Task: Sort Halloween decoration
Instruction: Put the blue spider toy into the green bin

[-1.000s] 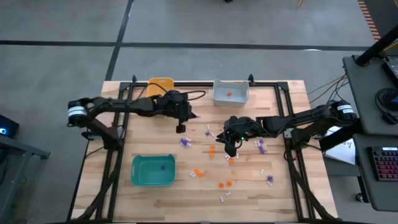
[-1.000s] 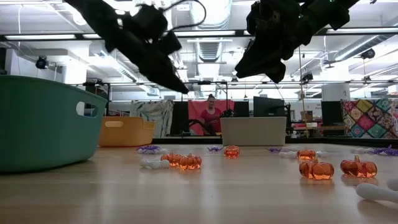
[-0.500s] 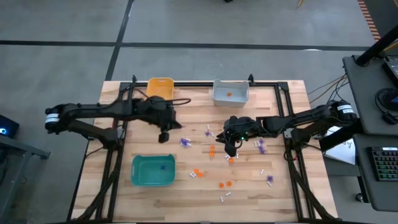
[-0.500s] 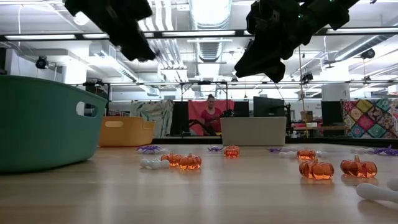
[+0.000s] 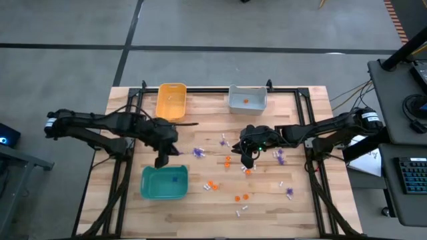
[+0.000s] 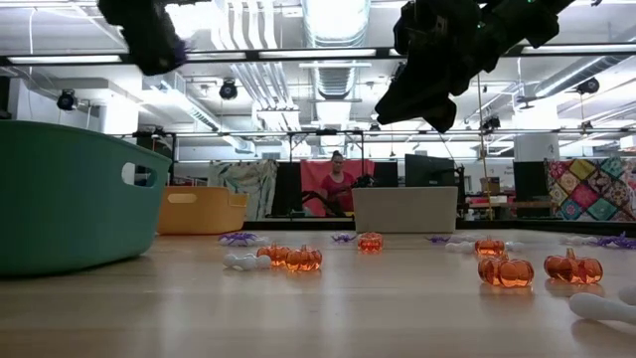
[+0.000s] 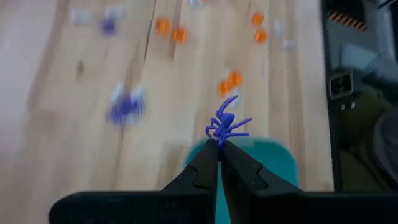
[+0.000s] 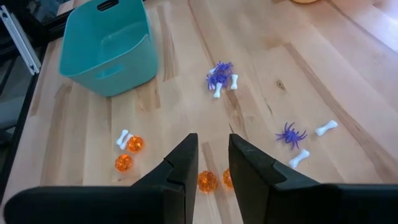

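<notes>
Since the earlier frame, the left gripper (image 5: 160, 162) has been carried from mid-table to the teal bin's (image 5: 151, 189) rim. Its fingers (image 7: 200, 169) are clamped on a purple spider (image 7: 226, 126), legs splayed outward beyond the tips. The right gripper (image 5: 247, 160) is held slightly parted, empty, above orange pumpkins (image 8: 206, 181).

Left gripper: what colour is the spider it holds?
Purple. The spider shows best in the left wrist view, pinched by the left gripper.

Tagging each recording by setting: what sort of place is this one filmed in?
Probably a robotics lab or open workshop. The low view shows exposed ceiling ducts and strip lights, and a person at workstations with monitors behind the wooden table. The high view shows a side desk with a keyboard.
</notes>
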Robot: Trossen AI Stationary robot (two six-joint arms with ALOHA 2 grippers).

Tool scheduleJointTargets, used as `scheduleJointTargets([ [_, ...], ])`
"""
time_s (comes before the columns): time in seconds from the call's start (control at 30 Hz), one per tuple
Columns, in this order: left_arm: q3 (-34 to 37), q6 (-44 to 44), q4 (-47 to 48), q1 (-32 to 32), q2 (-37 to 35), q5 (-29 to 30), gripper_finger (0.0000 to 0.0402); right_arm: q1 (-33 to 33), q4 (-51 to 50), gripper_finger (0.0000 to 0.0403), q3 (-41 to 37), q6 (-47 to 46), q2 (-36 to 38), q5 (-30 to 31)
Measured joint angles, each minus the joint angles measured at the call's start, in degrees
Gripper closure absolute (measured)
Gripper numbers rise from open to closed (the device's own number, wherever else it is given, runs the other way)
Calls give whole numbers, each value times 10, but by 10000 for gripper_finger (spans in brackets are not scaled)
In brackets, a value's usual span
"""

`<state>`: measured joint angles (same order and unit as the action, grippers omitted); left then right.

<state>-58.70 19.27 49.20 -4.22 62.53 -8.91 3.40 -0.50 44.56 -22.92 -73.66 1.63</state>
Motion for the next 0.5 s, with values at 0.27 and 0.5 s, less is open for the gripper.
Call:
scheduleJointTargets([
  [0.27, -10, 142, 130, -73, 12, 4, 401, 2, 6, 331, 0, 0, -26, 0],
  [0.5, 11, 238, 149, -143, 33, 8, 402, 2, 13, 335, 0, 4, -34, 0],
])
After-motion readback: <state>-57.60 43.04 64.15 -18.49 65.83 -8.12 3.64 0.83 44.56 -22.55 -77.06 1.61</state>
